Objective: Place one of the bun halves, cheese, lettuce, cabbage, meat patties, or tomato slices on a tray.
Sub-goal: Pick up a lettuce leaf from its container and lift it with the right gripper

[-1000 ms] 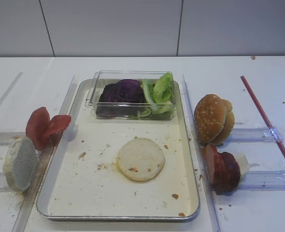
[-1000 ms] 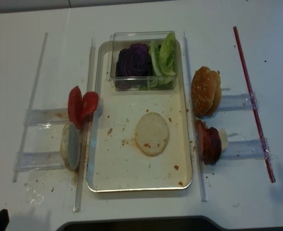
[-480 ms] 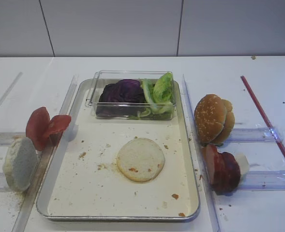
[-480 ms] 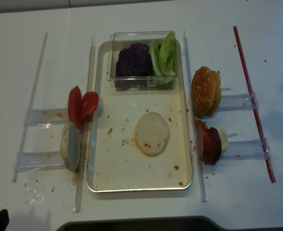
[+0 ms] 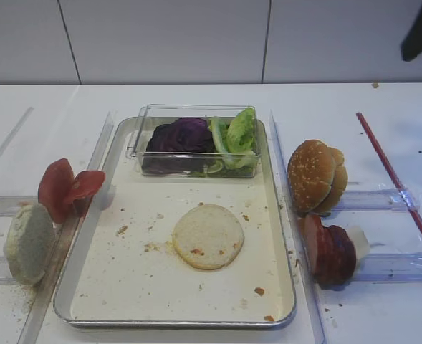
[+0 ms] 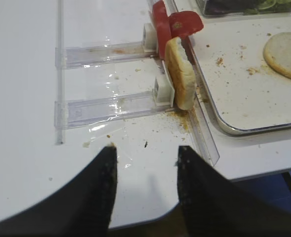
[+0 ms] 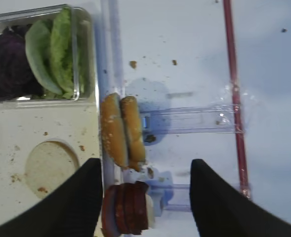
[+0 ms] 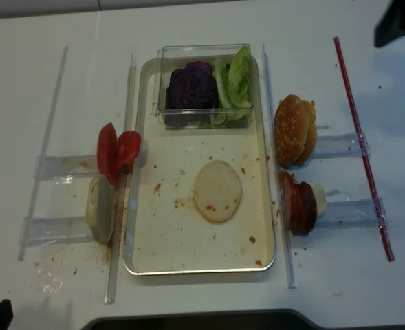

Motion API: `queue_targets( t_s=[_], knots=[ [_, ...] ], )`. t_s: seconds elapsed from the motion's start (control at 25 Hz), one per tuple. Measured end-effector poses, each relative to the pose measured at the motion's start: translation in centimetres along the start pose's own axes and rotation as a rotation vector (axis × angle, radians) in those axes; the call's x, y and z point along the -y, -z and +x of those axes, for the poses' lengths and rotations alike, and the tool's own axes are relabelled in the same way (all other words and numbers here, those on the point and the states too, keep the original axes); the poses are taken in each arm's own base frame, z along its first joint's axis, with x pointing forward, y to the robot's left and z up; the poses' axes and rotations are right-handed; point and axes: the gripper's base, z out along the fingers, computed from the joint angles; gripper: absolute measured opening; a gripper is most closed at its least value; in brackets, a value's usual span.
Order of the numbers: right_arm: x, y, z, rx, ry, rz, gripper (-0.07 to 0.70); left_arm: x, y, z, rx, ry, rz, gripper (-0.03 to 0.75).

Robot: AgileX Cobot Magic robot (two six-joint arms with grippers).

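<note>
A flat pale bun half (image 5: 208, 236) lies on the cream tray (image 5: 146, 290). Right of the tray, sesame bun tops (image 5: 316, 175) and dark meat patties (image 5: 327, 251) stand on edge. On the left stand tomato slices (image 5: 67, 188) and another bun half (image 5: 29, 244). Lettuce (image 5: 236, 136) and purple cabbage (image 5: 182, 136) fill a clear box. My right gripper (image 7: 145, 160) hangs open and empty high above the bun tops (image 7: 121, 131) and patties (image 7: 128, 207). My left gripper (image 6: 146, 148) is open over the table's front left edge, holding nothing.
The clear plastic box (image 5: 135, 143) sits at the tray's far end. Clear plastic rails (image 8: 340, 146) hold the food on both sides. A red stick (image 8: 360, 137) lies at the far right. Crumbs dot the tray floor.
The right arm's dark shape has come into the overhead views at the upper right. The food and the left gripper have stayed where they were.
</note>
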Motion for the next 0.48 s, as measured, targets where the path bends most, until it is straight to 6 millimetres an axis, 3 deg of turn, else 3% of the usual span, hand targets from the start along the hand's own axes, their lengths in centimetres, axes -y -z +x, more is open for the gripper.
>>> queue_targets(
  t_s=[0.2, 0.28, 0.36, 0.48],
  knots=[
    [-5.2, -3.0, -2.2, -0.045, 0.078, -0.012, 0.44, 0.0, 0.0, 0.0, 0.0, 0.0, 0.0, 0.286],
    [-8.4, -5.7, -3.2, -0.085, 0.125, -0.031, 0.44, 0.0, 0.0, 0.0, 0.0, 0.0, 0.0, 0.286],
    [-9.4, -6.3, -3.5, -0.086, 0.138, -0.038, 0.44, 0.0, 0.0, 0.0, 0.0, 0.0, 0.0, 0.286],
    [-12.0, -8.8, -4.3, -0.103, 0.181, -0.042, 0.44, 0.0, 0.0, 0.0, 0.0, 0.0, 0.0, 0.286]
  ],
)
